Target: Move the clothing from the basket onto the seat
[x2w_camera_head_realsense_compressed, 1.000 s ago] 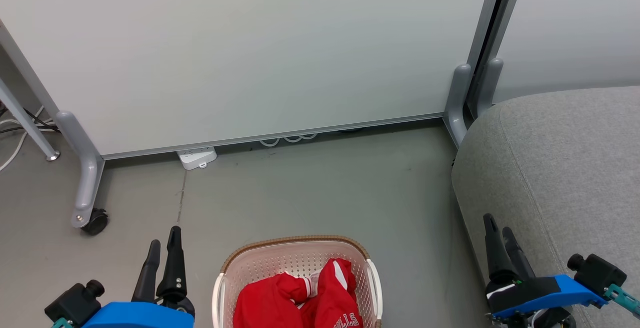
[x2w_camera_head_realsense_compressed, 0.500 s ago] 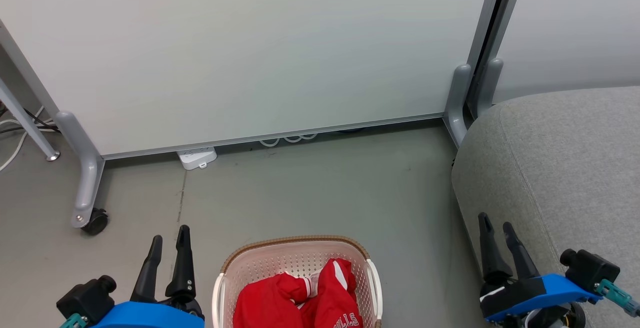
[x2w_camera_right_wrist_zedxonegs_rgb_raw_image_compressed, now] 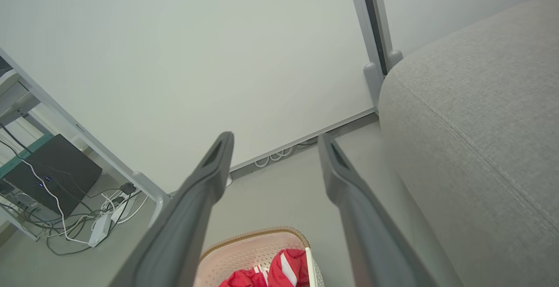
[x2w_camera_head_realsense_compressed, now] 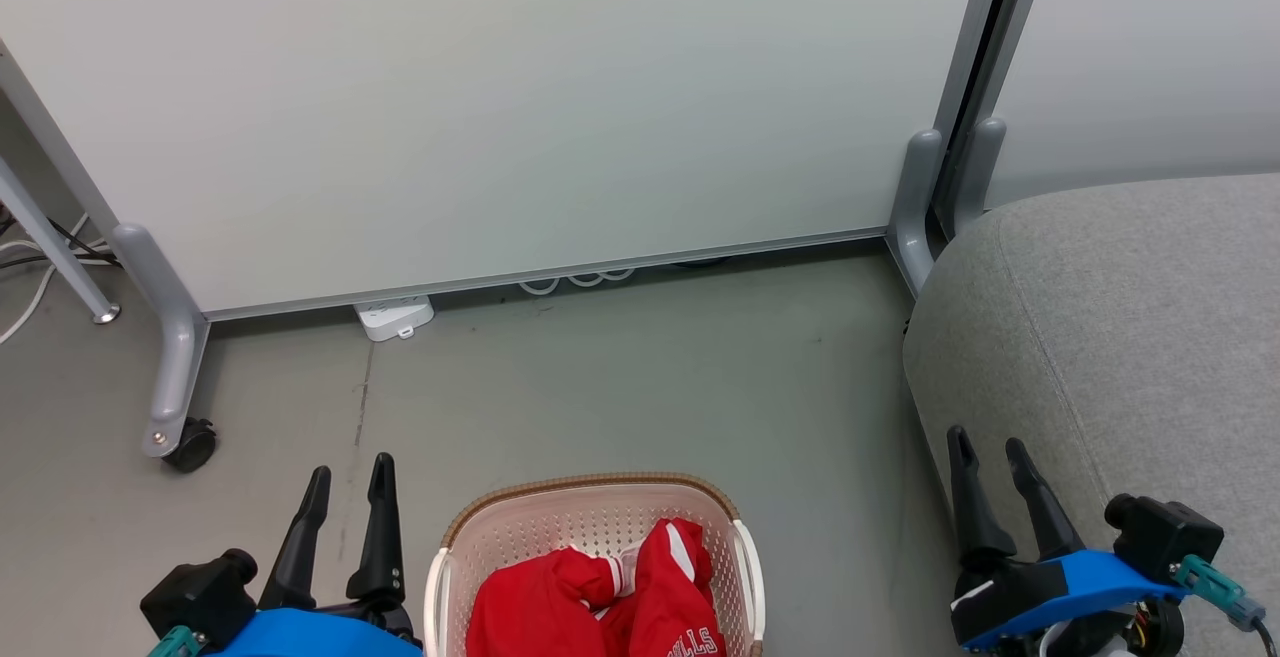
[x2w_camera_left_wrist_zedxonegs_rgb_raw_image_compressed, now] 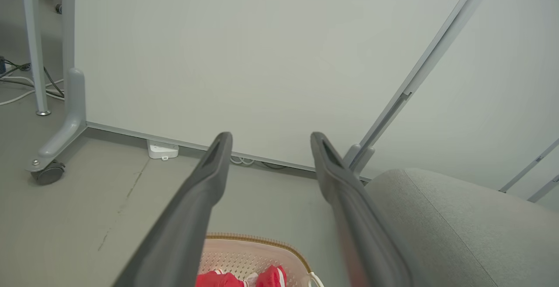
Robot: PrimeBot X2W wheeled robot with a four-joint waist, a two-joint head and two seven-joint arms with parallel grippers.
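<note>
left gripper is shifted right, nearer basket; wrist is turned, gap between fingers shown wider. right gripper is shifted left along seat edge, likewise turned.

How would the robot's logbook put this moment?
clothing: in basket | seat: beside basket | left gripper: open | right gripper: open | nothing grasped

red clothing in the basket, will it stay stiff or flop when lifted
Likely floppy: the clothing lies crumpled in soft folds in the basket. Probably light, since it looks like thin fabric. The two garments overlap, so lifting one may drag the other.
</note>
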